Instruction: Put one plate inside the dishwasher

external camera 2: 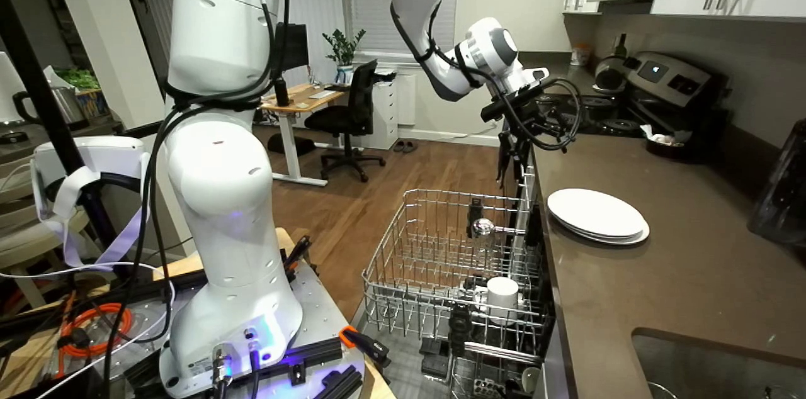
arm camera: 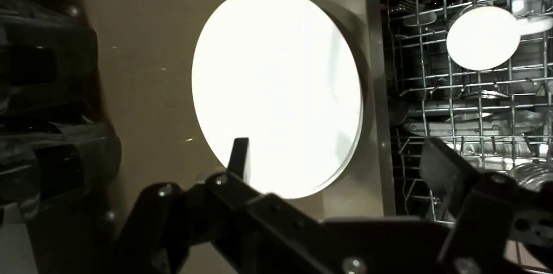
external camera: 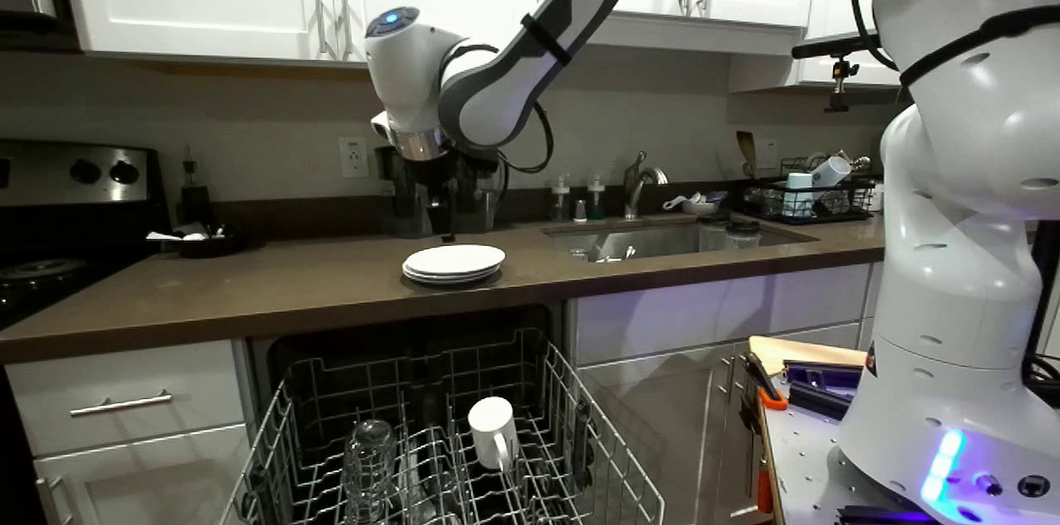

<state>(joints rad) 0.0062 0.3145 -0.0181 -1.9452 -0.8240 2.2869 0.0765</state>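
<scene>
White plates [external camera: 454,260] lie stacked on your bench [external camera: 281,281], near its front edge; close by, your tool [arm camera: 337,155] hangs with its jaws spread wide. Below, the dishwasher [external camera: 373,339] has its wire rack [external camera: 451,449] pulled out, holding a cup [external camera: 490,426].

No text or number can be read; the lit mark [external camera 2: 655,70] on the stove display [external camera 2: 648,75] and the print [external camera 2: 201,364] on the arm base [external camera 2: 220,326] are too small to make out

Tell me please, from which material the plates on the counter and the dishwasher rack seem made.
Plates: probably glazed ceramic, smooth white, with faint reflections on top; plastic is possible. Dishwasher rack: likely metal wire, grey, glinting along its bars; coating unclear.
</scene>
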